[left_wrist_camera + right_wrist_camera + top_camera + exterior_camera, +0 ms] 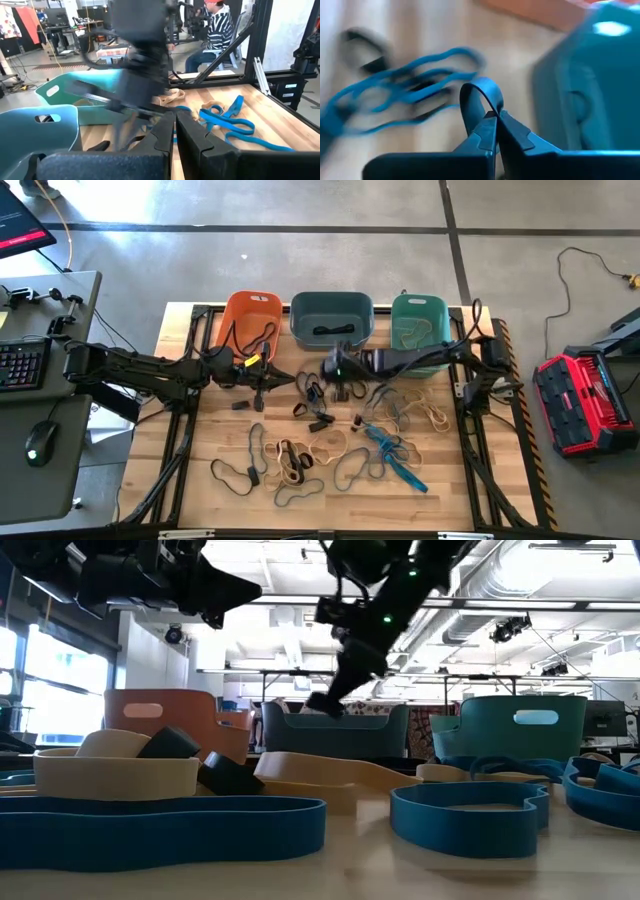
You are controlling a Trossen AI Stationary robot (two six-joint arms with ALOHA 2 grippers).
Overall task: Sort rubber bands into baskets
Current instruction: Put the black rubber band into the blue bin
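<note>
Three baskets stand in a row at the table's far edge: orange [250, 313], slate blue-grey [332, 315] and teal green [418, 320]. Rubber bands in blue [395, 455], tan [325, 445] and dark [235, 475] lie scattered flat on the wooden table. My right gripper [338, 382] [497, 116] hangs just before the slate basket [590, 95], shut on a dark rubber band [479, 95]. My left gripper [262, 375] [175, 122] is shut with nothing in it, held level in front of the orange basket. My right gripper pinches the dark rubber band between its two fingertips, where the loop's two strands come together [496, 111]. A short loop [470, 92] of it curls up beyond the fingertips. The fingers slant downward, and in the low view the band [325, 705] is clear of the table.
The black frame rails [480, 430] run along the table's sides. A red case [580, 405] sits on the floor to the right, and a desk with a keyboard [22, 365] to the left. A seated person [215, 30] shows beyond the table in the left wrist view.
</note>
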